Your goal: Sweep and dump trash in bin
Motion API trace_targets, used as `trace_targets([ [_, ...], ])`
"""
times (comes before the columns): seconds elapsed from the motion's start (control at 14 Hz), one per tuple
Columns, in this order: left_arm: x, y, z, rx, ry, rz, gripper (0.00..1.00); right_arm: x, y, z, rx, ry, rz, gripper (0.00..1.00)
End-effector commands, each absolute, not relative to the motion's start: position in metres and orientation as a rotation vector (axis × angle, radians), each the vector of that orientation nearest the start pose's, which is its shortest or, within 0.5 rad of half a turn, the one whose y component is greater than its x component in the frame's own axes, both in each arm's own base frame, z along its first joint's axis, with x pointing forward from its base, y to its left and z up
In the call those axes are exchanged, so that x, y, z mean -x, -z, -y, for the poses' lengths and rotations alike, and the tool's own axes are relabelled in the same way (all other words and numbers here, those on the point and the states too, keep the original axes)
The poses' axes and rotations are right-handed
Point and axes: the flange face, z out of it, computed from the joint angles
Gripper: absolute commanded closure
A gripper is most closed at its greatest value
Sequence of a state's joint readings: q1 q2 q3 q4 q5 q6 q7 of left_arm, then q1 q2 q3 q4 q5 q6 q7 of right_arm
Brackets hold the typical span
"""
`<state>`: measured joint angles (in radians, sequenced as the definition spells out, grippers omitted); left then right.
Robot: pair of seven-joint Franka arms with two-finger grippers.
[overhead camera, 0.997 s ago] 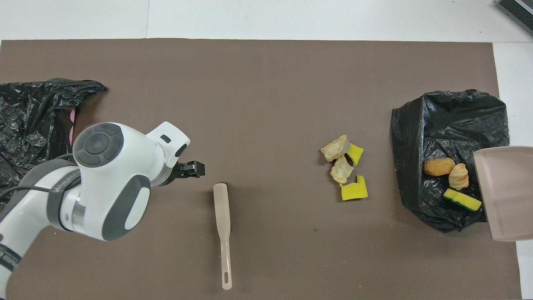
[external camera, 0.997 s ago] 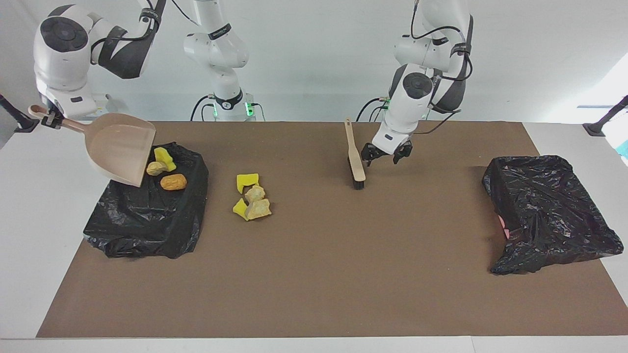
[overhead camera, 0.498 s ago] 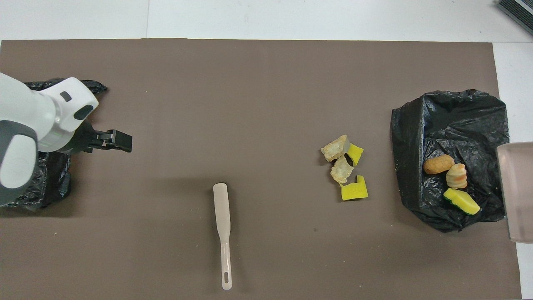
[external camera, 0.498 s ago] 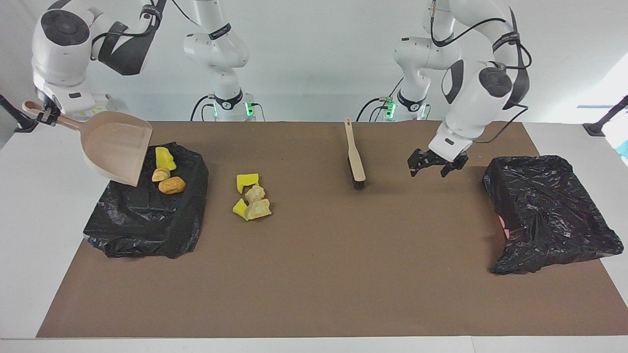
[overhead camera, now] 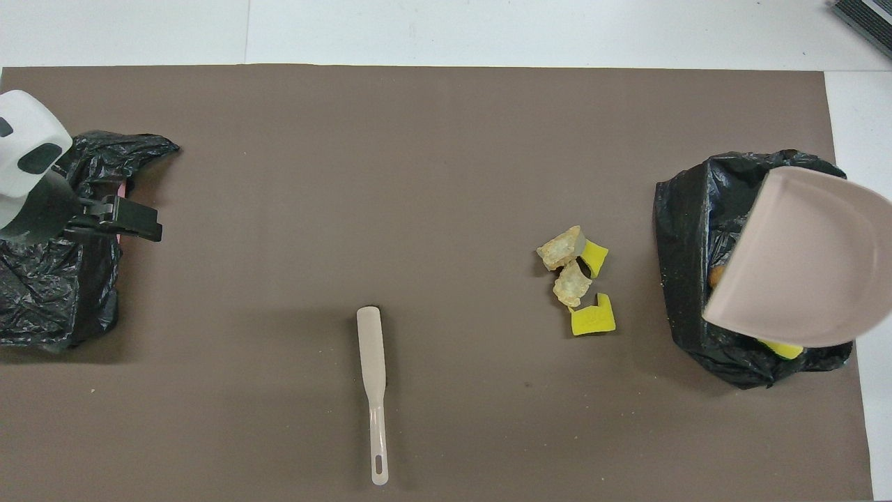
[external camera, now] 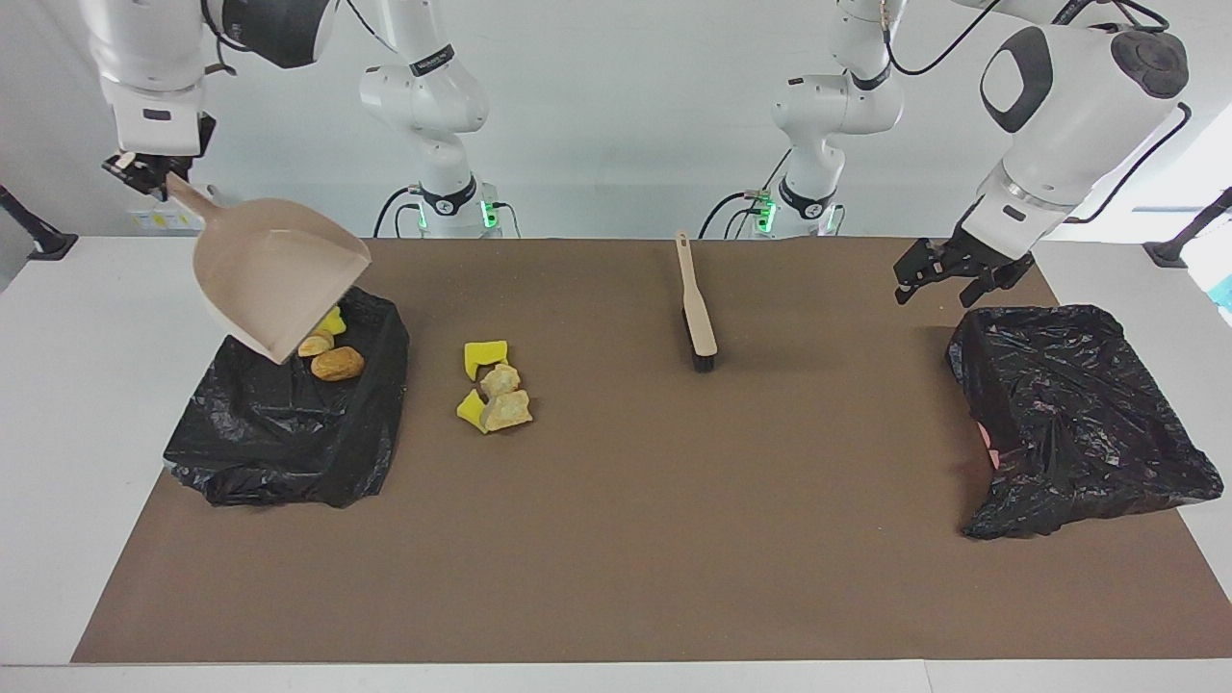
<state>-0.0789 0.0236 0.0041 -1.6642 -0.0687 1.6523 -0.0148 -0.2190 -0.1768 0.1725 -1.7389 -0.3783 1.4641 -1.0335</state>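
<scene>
The trash still on the brown tabletop (external camera: 616,577) is a small heap of yellow sponge scraps and tan crumbly bread-like chunks (external camera: 494,386), lying between the black-bagged bin at the right arm's end (external camera: 289,433) and the tan long-handled brush (external camera: 697,304). More pieces, a golden-brown chunk (external camera: 338,363) among them, already lie in that bin. I judge all of it light, soft and springy: the sponge will skid or tumble under bristles, and the bread bits may shed crumbs if pressed hard. None of it calls for a direct pinch; it is better pushed with the brush into the pan, and the brush is best taken by its slim stiff handle, which points toward the robots.

The right claw (external camera: 135,171) is pressed together on the handle of the beige plastic dustpan (external camera: 274,279), holding it tilted, mouth down, over the bin with the dumped pieces. The pan looks rigid and light, so a grip at the handle's end should do, though it can swing.

The left claw (external camera: 948,274) is spread wide and holds nothing; it hangs over the near edge of the second black-bagged bin (external camera: 1068,414) at the left arm's end, well apart from the brush.
</scene>
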Motion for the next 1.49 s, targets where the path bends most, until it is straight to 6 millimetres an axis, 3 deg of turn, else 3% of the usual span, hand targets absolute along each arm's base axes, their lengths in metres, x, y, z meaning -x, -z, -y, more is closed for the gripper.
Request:
trace_targets([
  [0.0, -0.563, -0.577, 0.047, 3.161, -0.079, -0.118, 0.00, -0.480, -0.631, -0.033, 3.195, -0.308, 1.077, 1.00],
  [0.07, -0.563, -0.577, 0.047, 3.161, -0.077, -0.121, 0.00, -0.480, -0.623, -0.068, 3.202, -0.233, 0.861, 1.00],
  [0.21, -0.561, -0.575, 0.047, 3.159, -0.084, -0.121, 0.00, -0.489, -0.607, -0.124, 3.189, -0.129, 0.650, 1.00],
  [0.57, -0.558, -0.572, 0.047, 3.160, -0.086, -0.120, 0.00, -0.526, -0.537, -0.225, 3.100, -0.062, 0.285, 1.00],
  [0.71, -0.556, -0.569, 0.049, 3.160, -0.091, -0.125, 0.00, -0.548, -0.507, -0.290, 3.072, -0.022, 0.204, 1.00],
  [0.78, -0.556, -0.569, 0.049, 3.160, -0.091, -0.125, 0.00, -0.562, -0.490, -0.313, 3.054, -0.015, 0.178, 1.00],
  [0.85, -0.556, -0.569, 0.049, 3.160, -0.091, -0.125, 0.00, -0.574, -0.476, -0.333, 3.032, 0.005, 0.201, 1.00],
  [1.0, -0.553, -0.568, 0.049, 3.160, -0.094, -0.127, 0.00, -0.580, -0.451, -0.370, 3.018, 0.041, 0.261, 1.00],
  [1.21, -0.552, -0.567, 0.051, 3.160, -0.082, -0.131, 0.00, -0.580, -0.387, -0.426, 2.993, 0.028, 0.295, 1.00],
  [1.28, -0.551, -0.564, 0.052, 3.159, -0.087, -0.134, 0.00, -0.581, -0.378, -0.437, 2.985, 0.032, 0.257, 1.00],
  [1.42, -0.548, -0.560, 0.053, 3.158, -0.096, -0.140, 0.00, -0.581, -0.374, -0.440, 2.984, 0.023, 0.190, 1.00],
])
